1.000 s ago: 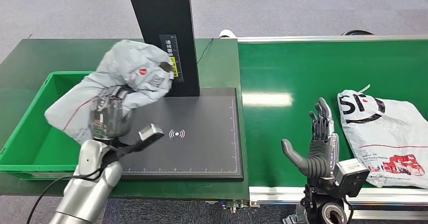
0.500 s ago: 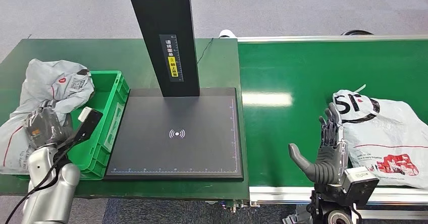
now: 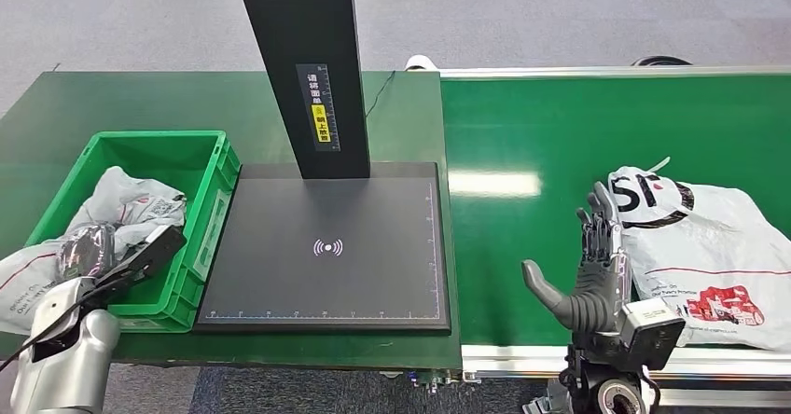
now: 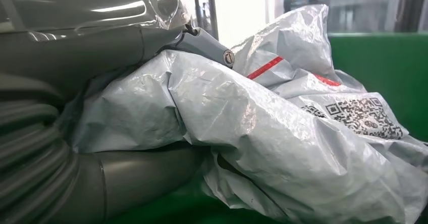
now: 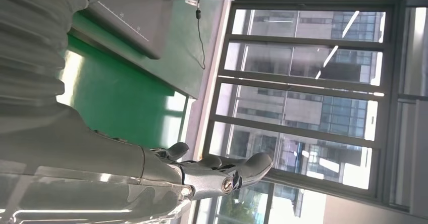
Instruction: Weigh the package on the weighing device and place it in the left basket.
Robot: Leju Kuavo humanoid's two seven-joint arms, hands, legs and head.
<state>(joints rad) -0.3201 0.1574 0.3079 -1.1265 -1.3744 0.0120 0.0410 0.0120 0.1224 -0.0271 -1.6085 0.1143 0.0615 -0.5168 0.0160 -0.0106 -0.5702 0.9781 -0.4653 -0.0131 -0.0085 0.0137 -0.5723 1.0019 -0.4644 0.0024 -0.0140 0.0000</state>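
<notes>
Lowering grey package (image 3: pixel 131 204) into green basket (image 3: pixel 154 144); left robot hand (image 3: pixel 84 251) clasping it, release once fully inside; right robot hand (image 3: pixel 588 274) spread, idle

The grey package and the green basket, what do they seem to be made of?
The grey package looks like thin glossy plastic film: it crumples, creases and shines. The green basket appears to be rigid moulded plastic, with straight walls and a stiff ribbed rim. The left robot hand holds the package.

Grey carpet (image 3: pixel 560 18) stretches beyond a dark green table (image 3: pixel 112 97) and a bright green conveyor belt (image 3: pixel 578 125), while tall windows (image 5: pixel 308 98) face glass-fronted buildings in daylight.
</notes>
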